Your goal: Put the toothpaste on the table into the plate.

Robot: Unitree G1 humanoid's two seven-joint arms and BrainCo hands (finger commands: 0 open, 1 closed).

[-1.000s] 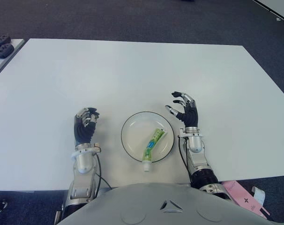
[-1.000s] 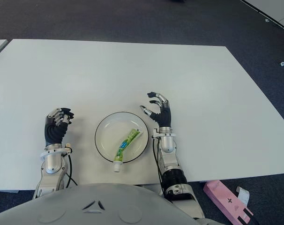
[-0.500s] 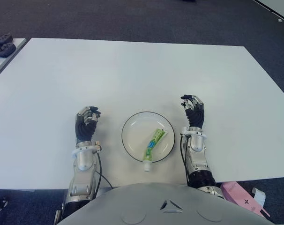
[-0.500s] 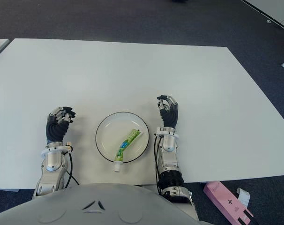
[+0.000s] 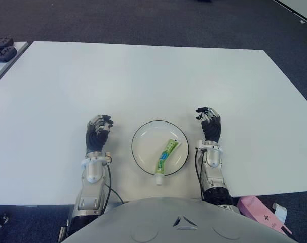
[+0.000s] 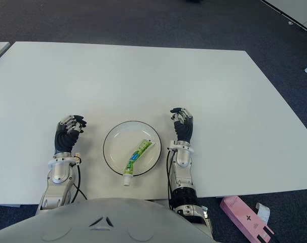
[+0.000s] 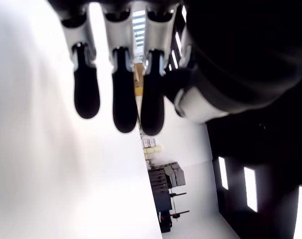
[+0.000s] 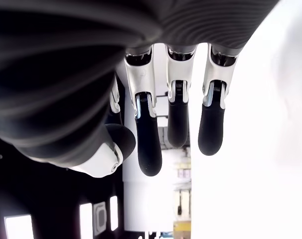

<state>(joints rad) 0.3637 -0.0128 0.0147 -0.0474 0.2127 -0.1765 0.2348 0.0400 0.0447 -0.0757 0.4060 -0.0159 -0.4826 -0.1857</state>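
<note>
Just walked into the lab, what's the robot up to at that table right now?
Nothing is being handled at this moment. The toothpaste tube lies in the white plate on the white table, its cap end poking over the plate's near rim. The left hand shows left of the plate and the right hand right of it, both with fingers curled and holding nothing. The placing looks done.

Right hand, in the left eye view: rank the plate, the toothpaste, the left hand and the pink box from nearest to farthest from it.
From the right hand:
1. Plate, just to its left on the table.
2. Toothpaste, lying in the plate, cap end over the near rim.
3. Pink box, off the table at the near right.
4. Left hand, beyond the plate's far side.
</note>
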